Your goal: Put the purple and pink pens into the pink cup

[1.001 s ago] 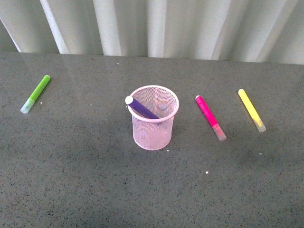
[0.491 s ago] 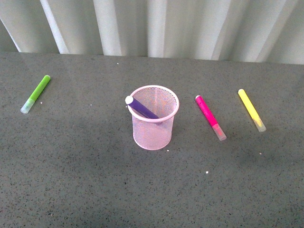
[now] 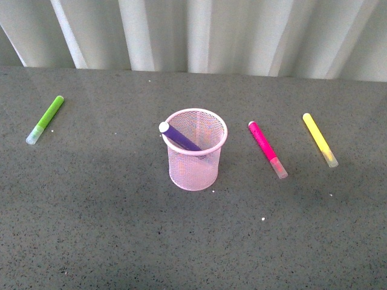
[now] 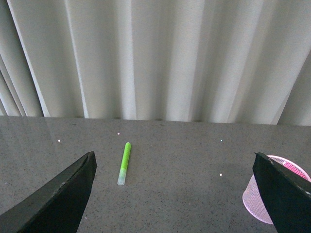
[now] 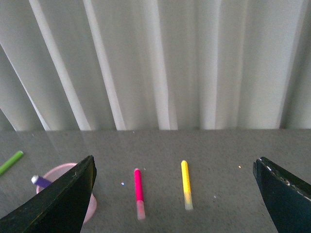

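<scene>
Halfway there: purple pen (image 3: pixel 181 139) leans in the cup (image 3: pixel 193 174), pink pen (image 3: pixel 266 148) lies right of it, left gripper (image 4: pixel 173 156) and right gripper (image 5: pixel 173 159) gaping, empty.

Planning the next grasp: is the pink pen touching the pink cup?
Apart. The front view shows a strip of bare table between the pink pen and the pink cup.
</scene>
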Controlling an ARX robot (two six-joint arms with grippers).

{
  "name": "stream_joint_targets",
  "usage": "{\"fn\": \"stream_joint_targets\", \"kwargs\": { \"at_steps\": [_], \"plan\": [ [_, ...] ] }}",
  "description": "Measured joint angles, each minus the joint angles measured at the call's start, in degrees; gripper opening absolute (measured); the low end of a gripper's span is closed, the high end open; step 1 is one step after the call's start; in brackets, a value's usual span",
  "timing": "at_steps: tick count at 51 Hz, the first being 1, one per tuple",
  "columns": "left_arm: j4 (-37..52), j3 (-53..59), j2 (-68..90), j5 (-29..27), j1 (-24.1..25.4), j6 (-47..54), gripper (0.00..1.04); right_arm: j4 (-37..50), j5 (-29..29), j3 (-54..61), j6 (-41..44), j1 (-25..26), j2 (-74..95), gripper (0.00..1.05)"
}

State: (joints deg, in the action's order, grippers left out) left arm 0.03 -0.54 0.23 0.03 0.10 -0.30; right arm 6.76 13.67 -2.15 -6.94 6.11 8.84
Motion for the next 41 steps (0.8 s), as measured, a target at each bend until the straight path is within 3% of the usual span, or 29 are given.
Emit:
{"fn": "stream_joint_targets", "kwargs": {
  "at_steps": [5,12,17,23,33,41],
  "plan": [
    [0.0,0.0,0.0,0.0,0.0,0.0,0.98,11.9,2.8,-3.3,-2.9,3.5,11.5,0.98],
    [0.0,0.0,0.0,0.0,0.0,0.0,0.98,28.3,0.5,-13.1,-3.4,5.0,30.6,0.98],
    [0.0,0.0,0.0,0.0,0.0,0.0,0.98,33.5,-1.4,-21.7,-2.0,4.9,42.7,0.98],
    [0.0,0.0,0.0,0.0,0.0,0.0,0.98,26.4,-4.8,-36.7,-0.8,4.6,59.0,0.98],
    [0.0,0.0,0.0,0.0,0.0,0.0,0.98,-1.0,-12.2,-73.8,4.2,1.1,91.2,0.98],
    [0.0,0.0,0.0,0.0,0.0,0.0,0.98,-15.0,-12.1,-86.6,5.6,-2.9,104.5,0.98]
  ]
}}
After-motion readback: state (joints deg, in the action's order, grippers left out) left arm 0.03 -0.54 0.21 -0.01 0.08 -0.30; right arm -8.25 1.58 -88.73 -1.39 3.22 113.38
